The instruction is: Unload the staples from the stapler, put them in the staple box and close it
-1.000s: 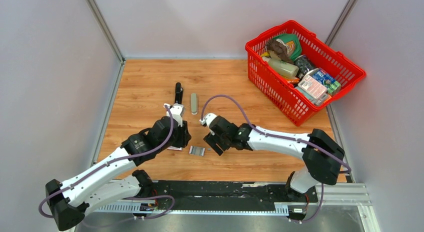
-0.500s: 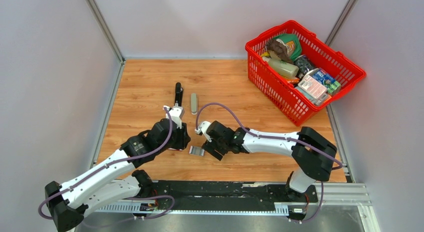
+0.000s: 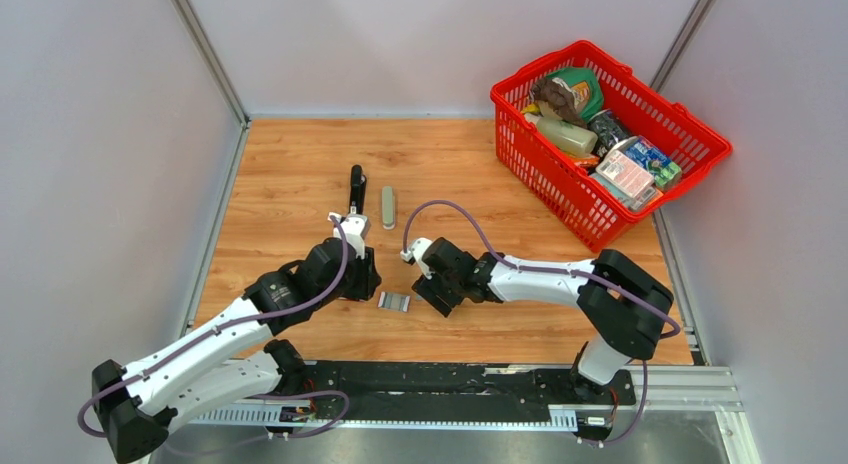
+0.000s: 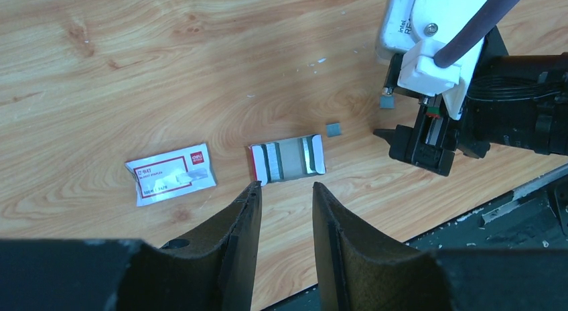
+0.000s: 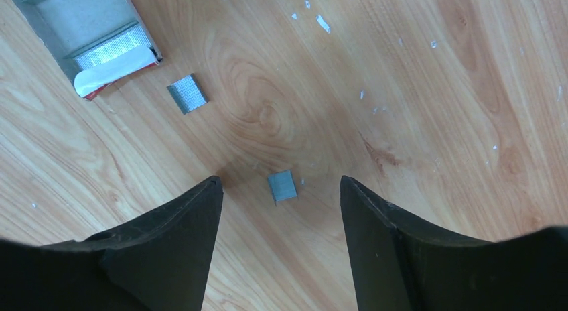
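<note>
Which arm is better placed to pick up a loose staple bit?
Right. The right gripper, open, hangs over a staple bit lying between its jaws; the left gripper hovers by the box instead.

Staples (image 5: 282,186): silvery-grey, finely ribbed. Stapler (image 3: 356,187): all black. Tabletop (image 3: 290,164): orange-brown wood grain; I note white flecks on it. Small box (image 4: 319,160): red and white. Basket (image 3: 545,179): bright red lattice. My right hand (image 5: 279,181): black.

Top camera high above near edge overlooks whole desk (image 3: 300,164); both wrist cameras look down close, sharing staples (image 4: 333,129) and box (image 4: 287,159).
</note>
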You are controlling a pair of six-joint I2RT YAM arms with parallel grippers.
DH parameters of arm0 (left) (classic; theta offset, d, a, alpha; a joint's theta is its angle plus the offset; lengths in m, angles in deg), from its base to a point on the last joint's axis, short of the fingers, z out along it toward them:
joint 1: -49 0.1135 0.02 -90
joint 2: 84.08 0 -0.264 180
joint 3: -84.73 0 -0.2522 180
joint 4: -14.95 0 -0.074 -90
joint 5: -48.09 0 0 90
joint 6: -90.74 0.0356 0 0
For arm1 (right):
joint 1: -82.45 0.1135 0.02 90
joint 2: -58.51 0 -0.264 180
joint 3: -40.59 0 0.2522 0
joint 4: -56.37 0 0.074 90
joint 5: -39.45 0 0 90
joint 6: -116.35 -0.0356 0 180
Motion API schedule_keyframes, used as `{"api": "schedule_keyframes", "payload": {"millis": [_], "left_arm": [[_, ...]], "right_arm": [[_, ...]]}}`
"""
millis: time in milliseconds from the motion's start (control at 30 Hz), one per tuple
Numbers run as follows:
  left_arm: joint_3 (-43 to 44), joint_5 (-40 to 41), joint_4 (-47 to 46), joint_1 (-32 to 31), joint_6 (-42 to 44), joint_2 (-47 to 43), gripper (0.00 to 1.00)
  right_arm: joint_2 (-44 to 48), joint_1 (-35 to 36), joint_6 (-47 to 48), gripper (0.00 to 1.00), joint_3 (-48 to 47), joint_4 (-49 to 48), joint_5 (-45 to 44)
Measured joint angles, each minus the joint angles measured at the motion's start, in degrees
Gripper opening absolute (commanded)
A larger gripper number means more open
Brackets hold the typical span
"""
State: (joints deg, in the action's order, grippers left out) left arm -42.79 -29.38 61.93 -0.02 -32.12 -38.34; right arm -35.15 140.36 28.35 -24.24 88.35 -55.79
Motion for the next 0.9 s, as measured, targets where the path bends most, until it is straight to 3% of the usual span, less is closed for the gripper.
{"api": "schedule_keyframes", "payload": {"millis": [167, 900], "left_arm": [[0.00, 0.00, -0.07, 0.00, 0.02, 0.46, 0.42], [0.00, -0.66, -0.09, 0.00, -0.02, 2.47, 0.42]], "right_arm": [[0.00, -0.26, -0.72, 0.56, 0.48, -1.03, 1.33], [1.77, -1.46, -7.41, 0.45, 3.08, -2.19, 1.42]]}}
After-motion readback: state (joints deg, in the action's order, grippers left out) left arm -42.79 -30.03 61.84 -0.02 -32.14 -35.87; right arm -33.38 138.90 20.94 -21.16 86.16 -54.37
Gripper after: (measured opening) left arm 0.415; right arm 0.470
